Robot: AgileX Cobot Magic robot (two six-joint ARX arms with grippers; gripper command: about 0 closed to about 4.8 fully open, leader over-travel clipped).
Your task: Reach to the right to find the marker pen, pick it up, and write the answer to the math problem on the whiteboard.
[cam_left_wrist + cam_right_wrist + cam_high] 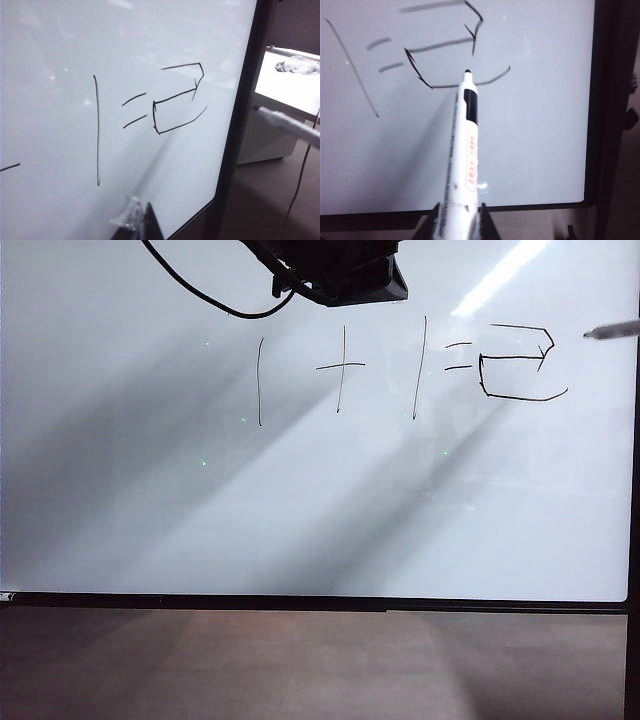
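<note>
While the right gripper (456,220) jaws clamp the marker pen (462,150) off the whiteboard (150,510), left gripper (137,220) jaws seemingly together.

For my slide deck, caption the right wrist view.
Right claw holds the marker pen, tip off the whiteboard in front of the answer.
</note>
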